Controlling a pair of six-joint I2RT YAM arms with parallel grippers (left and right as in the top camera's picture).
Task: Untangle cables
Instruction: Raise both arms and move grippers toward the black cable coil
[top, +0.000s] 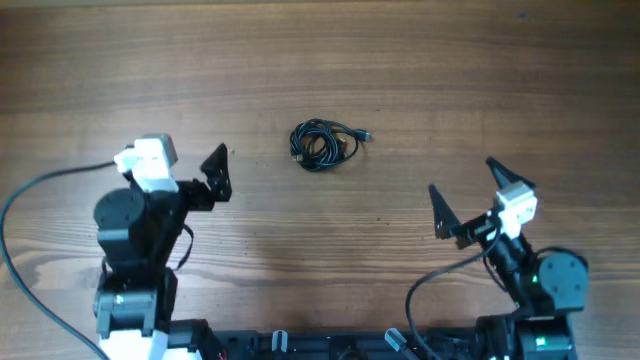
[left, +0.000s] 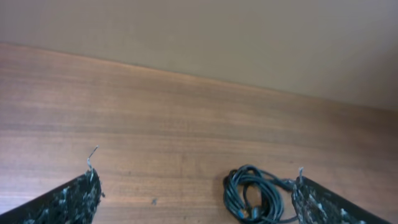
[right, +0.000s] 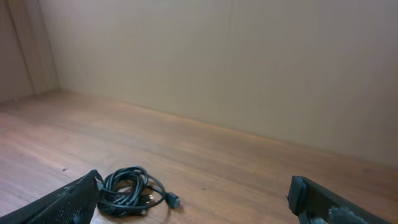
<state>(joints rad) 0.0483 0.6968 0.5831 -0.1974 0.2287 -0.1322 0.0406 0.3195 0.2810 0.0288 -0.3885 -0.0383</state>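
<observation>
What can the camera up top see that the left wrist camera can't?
Only the overhead view shows the left gripper and the right gripper together, both open, and the whole bundle of thin black cables with a small plug poking out. Only the left wrist view shows the plain beige wall beyond the table, and its own black fingers close up. Both show the cables lying on the brown wooden table.

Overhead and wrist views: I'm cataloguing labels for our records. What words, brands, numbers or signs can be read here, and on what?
None: no word, brand, number or sign is readable in any view. The cables, the table and the wall show no markings.
</observation>
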